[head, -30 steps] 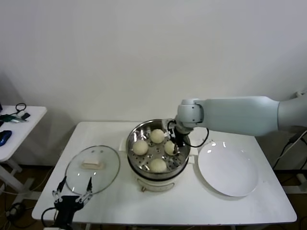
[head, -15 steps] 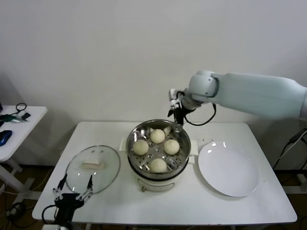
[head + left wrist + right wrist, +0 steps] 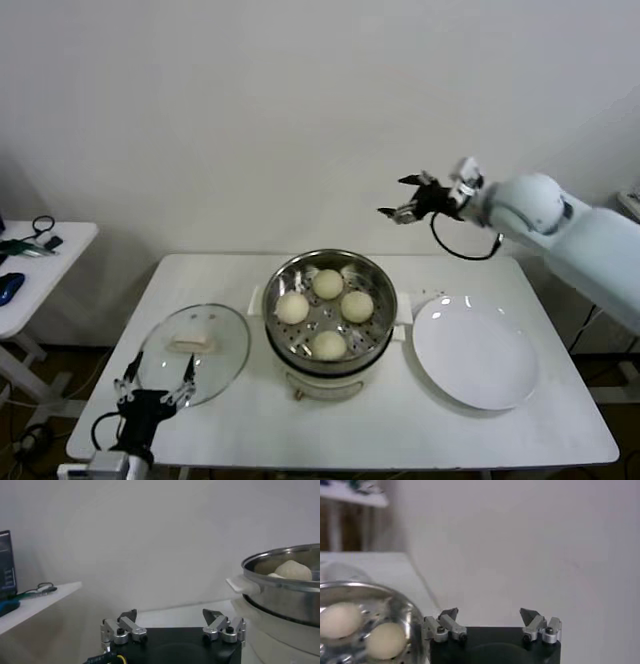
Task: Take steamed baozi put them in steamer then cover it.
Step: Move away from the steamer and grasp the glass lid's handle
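Observation:
Several cream-white baozi [image 3: 328, 284] lie in the shiny steel steamer [image 3: 372, 340] on its white base at the table's middle. The steamer shows in the left wrist view [image 3: 280, 587] with one bun [image 3: 294, 570] over its rim, and in the right wrist view [image 3: 407, 612] with two buns [image 3: 340, 620]. The glass cover [image 3: 195, 350] with a cream handle lies flat on the table left of the steamer. My right gripper [image 3: 408, 198] is open and empty, raised high behind the steamer's right side. My left gripper [image 3: 155, 388] is open at the table's front left edge, just before the cover.
An empty white plate [image 3: 476, 352] lies right of the steamer. A small white side table [image 3: 40, 262] with cables and dark items stands to the far left. The white wall rises right behind the table.
My right gripper rose out of the steamer, leaving a bun behind, and swung up and to the right. The left gripper shifted slightly up.

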Available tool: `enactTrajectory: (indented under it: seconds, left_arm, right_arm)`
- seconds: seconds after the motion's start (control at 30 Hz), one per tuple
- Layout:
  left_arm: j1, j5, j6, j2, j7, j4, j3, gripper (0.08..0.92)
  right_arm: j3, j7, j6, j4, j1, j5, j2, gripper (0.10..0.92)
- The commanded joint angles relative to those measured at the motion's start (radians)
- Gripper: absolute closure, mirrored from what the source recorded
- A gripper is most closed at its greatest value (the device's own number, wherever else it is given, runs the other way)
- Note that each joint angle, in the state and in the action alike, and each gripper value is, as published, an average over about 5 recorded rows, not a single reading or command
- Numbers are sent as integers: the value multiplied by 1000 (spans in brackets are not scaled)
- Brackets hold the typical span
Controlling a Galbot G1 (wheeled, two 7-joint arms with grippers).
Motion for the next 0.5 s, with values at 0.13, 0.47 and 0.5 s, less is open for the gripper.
enactTrajectory:
  seconds: [0.13,0.47,0.5]
  left_arm:
    - [-64,6,-11,20,-1,54,3,177]
    - [-77,82,-107,28,-22,122,9,177]
    - [-80,103,-122,29,-34,133,9,177]
  right_arm:
    - [1342,140,468,136,-1530,-219,211,203]
    - [1323,109,663,121,-1653,-259,483,203]
    - [1313,110,681,114,-1654,-268,498,203]
